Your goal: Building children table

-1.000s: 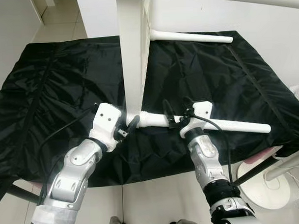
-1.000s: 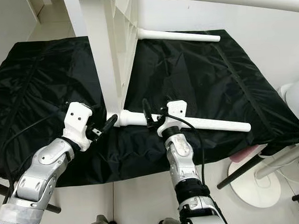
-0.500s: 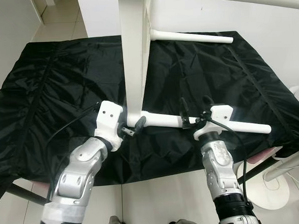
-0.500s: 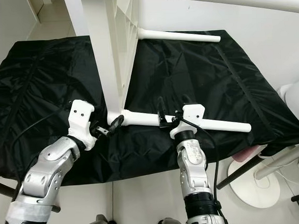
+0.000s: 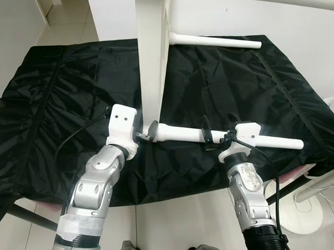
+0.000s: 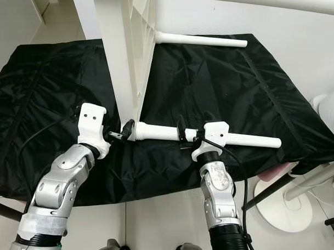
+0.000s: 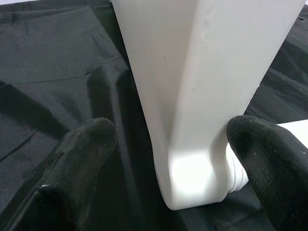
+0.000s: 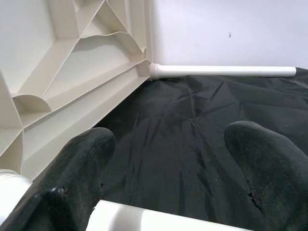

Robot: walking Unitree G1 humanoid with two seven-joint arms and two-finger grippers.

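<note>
White tabletop (image 5: 151,59) stands on edge on the black cloth (image 5: 56,107); its near leg (image 5: 228,138) lies along the cloth's front edge (a second leg (image 5: 216,41) at the rear). Left gripper (image 7: 171,159), fingers spread, straddles the tabletop's corner. Right gripper (image 5: 217,126), fingers spread, reaches over the near leg. Right wrist view shows the ribbed underside (image 8: 72,53).

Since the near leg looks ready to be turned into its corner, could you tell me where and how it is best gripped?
Probably on the plain round shaft of the near table leg, a little out from the corner socket of the upended tabletop. It lies level just above the black cloth, so come from above, fingers straddling it, about where the right gripper sits. The left gripper flanks the corner.
</note>
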